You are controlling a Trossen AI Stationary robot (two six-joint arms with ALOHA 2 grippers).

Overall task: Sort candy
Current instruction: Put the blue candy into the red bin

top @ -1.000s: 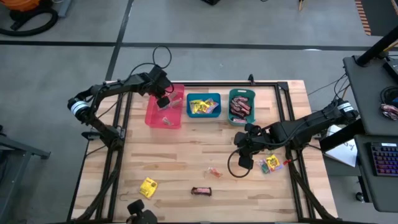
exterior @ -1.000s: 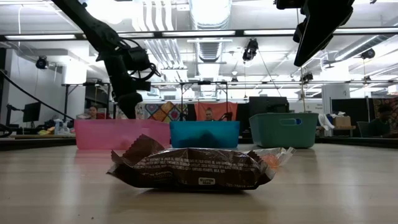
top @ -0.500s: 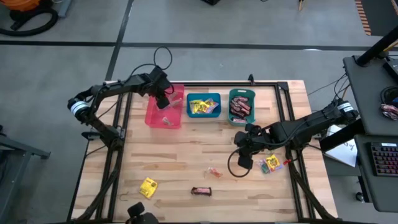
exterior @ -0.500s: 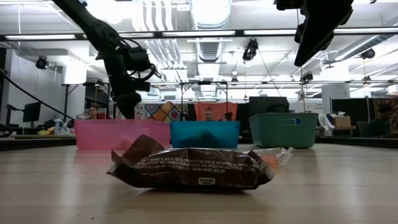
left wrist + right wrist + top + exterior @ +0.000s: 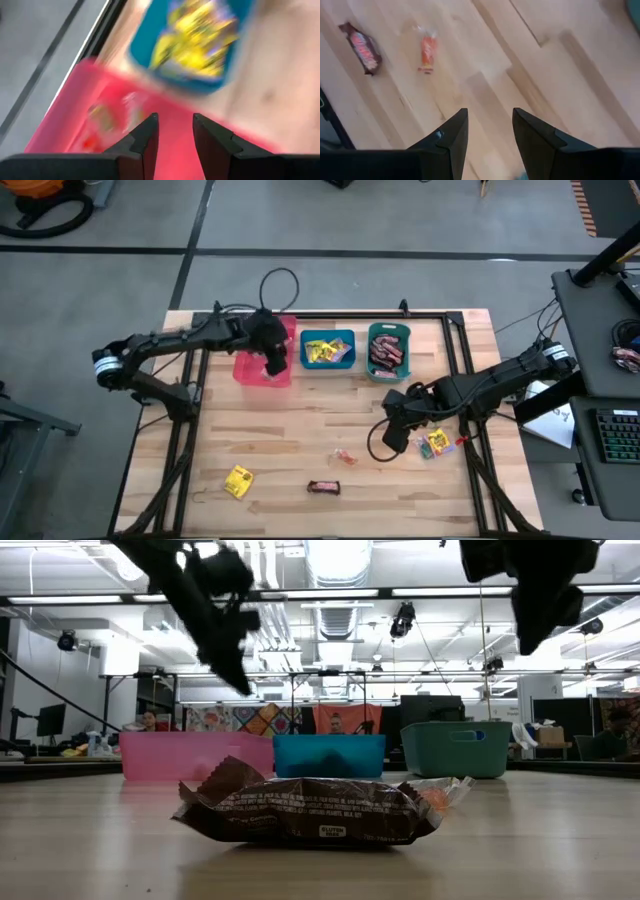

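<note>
Loose candy lies on the wooden table: a yellow square packet (image 5: 238, 480), a dark brown-red bar (image 5: 323, 487) (image 5: 310, 810) (image 5: 362, 50), a small orange clear-wrapped piece (image 5: 345, 458) (image 5: 426, 51), and another yellow packet (image 5: 436, 443) by the right arm. My left gripper (image 5: 272, 361) (image 5: 175, 135) hangs open and empty above the near right corner of the pink bin (image 5: 262, 358). My right gripper (image 5: 392, 436) (image 5: 490, 130) is open and empty, raised above bare table on the far right side of the orange piece.
Three bins stand in a row at the far side: pink, blue (image 5: 328, 350) holding yellow packets, teal (image 5: 388, 352) holding dark bars. A small red piece (image 5: 460, 442) lies beside the right-hand yellow packet. Bare wood stretches between the bins and the loose candy.
My left gripper has swung from over the pink bin's far part toward the near edge and slightly right, rising and tipping on the way; it has opened partway. My right gripper has shifted a little toward the near edge. No candy has moved.
</note>
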